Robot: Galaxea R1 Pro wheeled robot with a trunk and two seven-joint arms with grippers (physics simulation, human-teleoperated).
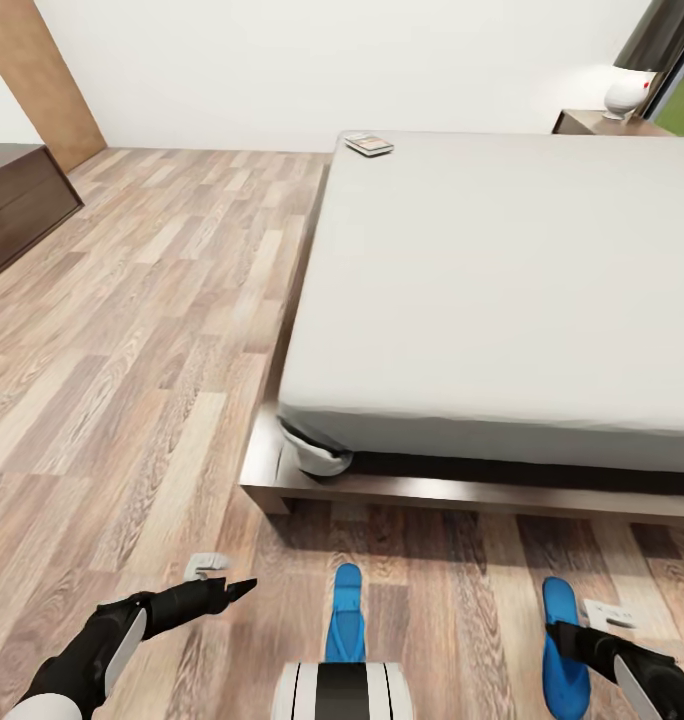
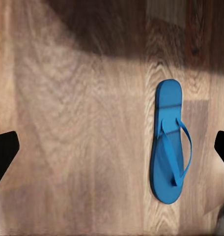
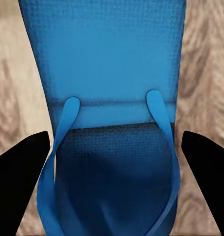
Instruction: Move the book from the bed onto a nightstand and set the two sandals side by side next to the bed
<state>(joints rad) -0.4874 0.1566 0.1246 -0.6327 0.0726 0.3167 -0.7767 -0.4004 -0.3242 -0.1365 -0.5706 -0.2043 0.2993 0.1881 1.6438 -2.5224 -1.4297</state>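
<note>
The bedroom has a grey-brown wood-plank floor (image 1: 132,330) running up to a plain white wall (image 1: 332,70). A light wooden panel (image 1: 42,80) leans into the far left corner, and a dark brown cabinet (image 1: 17,205) stands along the left edge. The bed (image 1: 502,290), a pale grey mattress on a dark brown platform frame, takes up the right half of the head view. The book (image 1: 369,144) lies on the mattress at its far left corner. Beyond the bed's far right corner a nightstand (image 1: 582,122) carries a white lamp base (image 1: 625,95), beside a dark-framed window showing a strip of green.

Just in front of the bed frame are two blue sandals, well apart from each other and both with the heel toward the bed: the left sandal (image 1: 346,612) on the floor near the middle of the view, the right sandal (image 1: 564,645) held up further right.

The left gripper (image 1: 222,588) hovers above bare planks to the left of the left sandal; in its wrist view its dark fingertips (image 2: 5,152) stand wide apart with nothing between them, the sandal (image 2: 171,142) lying off to one side. The right gripper (image 1: 572,635) holds the right sandal, its fingertips (image 3: 18,182) closed on either side of the blue sole and straps (image 3: 112,113)
</note>
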